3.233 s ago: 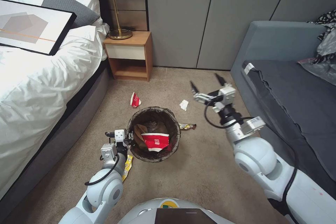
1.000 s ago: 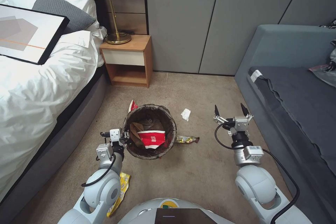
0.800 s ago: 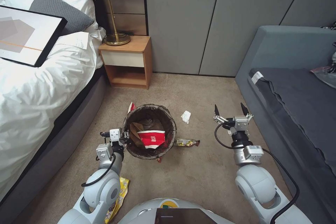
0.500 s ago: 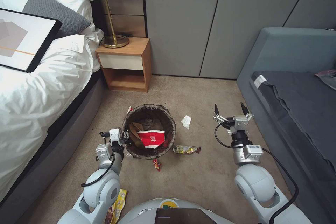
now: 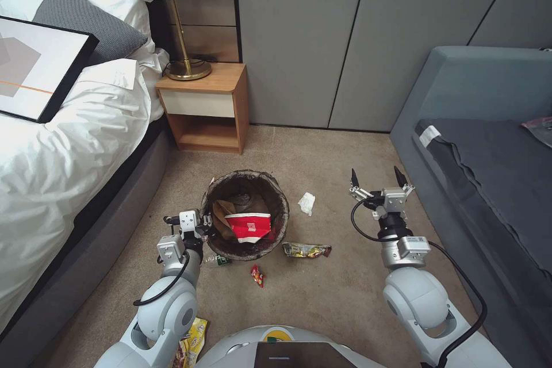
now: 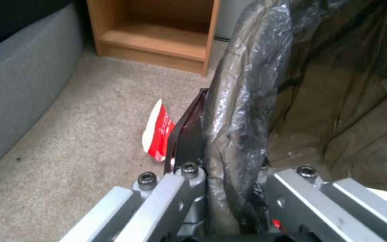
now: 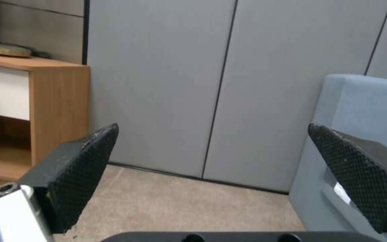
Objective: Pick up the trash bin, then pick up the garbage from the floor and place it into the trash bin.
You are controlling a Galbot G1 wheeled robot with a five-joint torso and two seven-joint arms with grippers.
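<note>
Trash bin: held off the carpet at its near-left rim by my left pincer, clamped over the liner edge so the mouth faces up for drops; left arm low, elbow bent. Right pincer: spread wide, empty, forearm raised, pointing at the wall. Floor litter near the bin: tissue wad, gold wrapper, red wrapper, paper cup.
</note>
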